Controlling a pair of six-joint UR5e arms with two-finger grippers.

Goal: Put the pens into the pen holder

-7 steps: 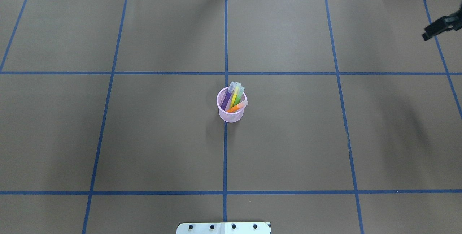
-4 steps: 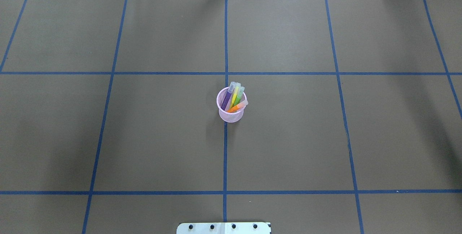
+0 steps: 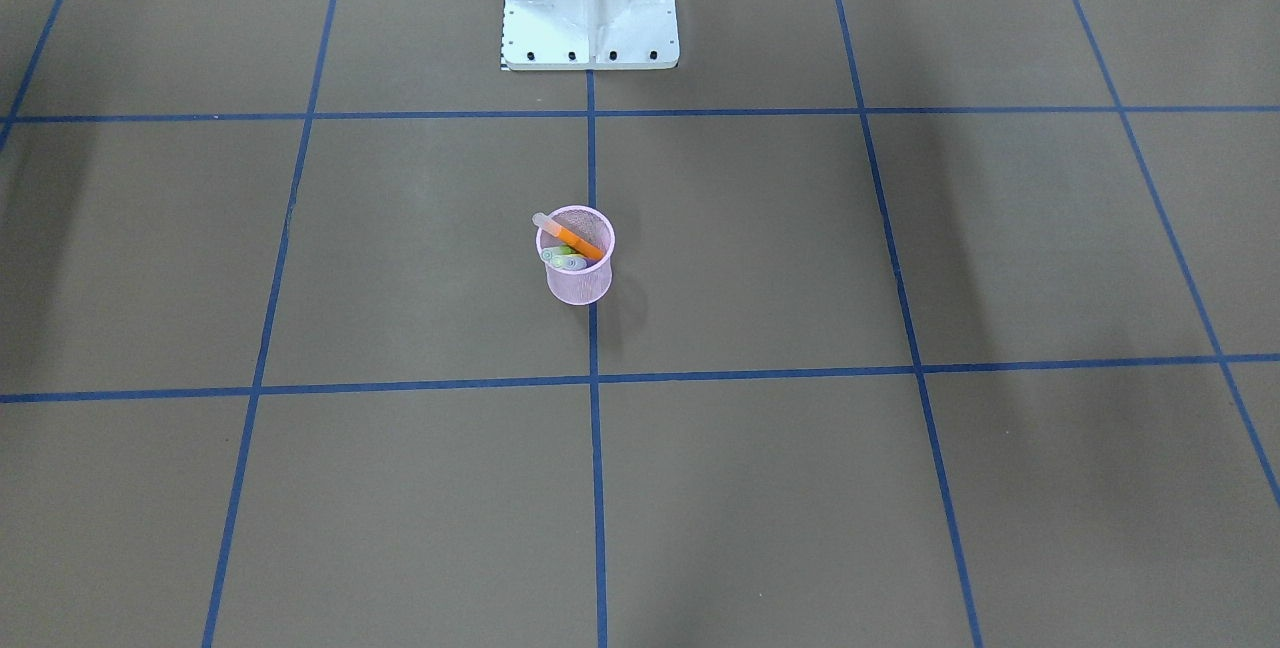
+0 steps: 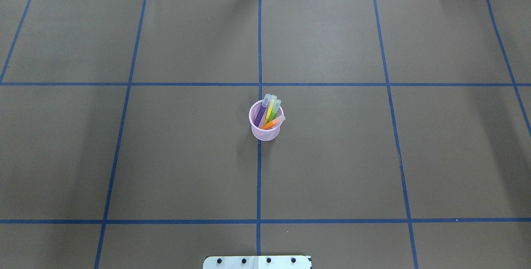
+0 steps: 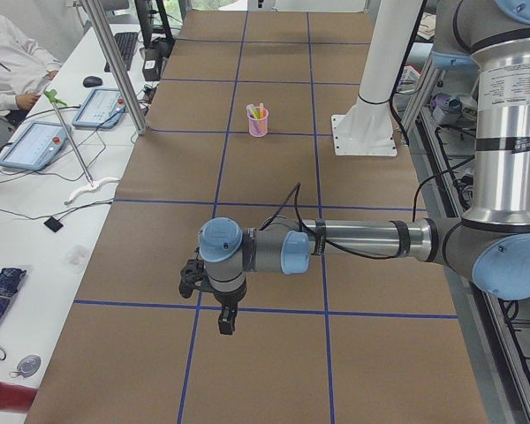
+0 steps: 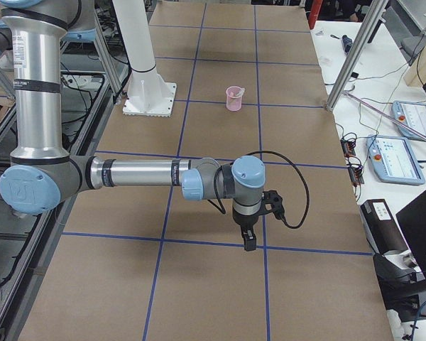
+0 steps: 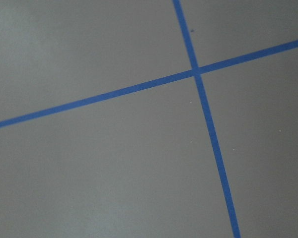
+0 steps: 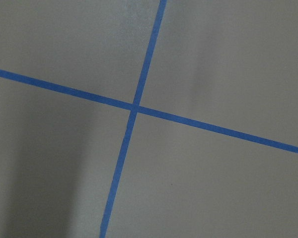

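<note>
The pink mesh pen holder [image 4: 265, 134] stands upright at the table's middle on the centre tape line. A purple pen [image 4: 260, 114], a light green pen [image 4: 271, 111] and an orange pen [image 4: 273, 123] stand inside it, pale caps up. The holder also shows in the front view [image 3: 578, 283] and small in both side views [image 5: 258, 126] [image 6: 234, 101]. My left gripper [image 5: 225, 322] and right gripper [image 6: 249, 244] show only in the side views, pointing down far from the holder. I cannot tell whether they are open or shut.
Brown paper with a blue tape grid [image 4: 259, 177] covers the table. The robot's white base [image 3: 590, 8] stands at the near edge. Both wrist views show only paper and tape crossings [image 7: 196, 73] [image 8: 134, 107]. Desks with tablets [image 5: 35, 141] flank the far side.
One second ago a dark gripper tip showed at the overhead view's right edge. It has left that view. The holder and pens have not moved.
</note>
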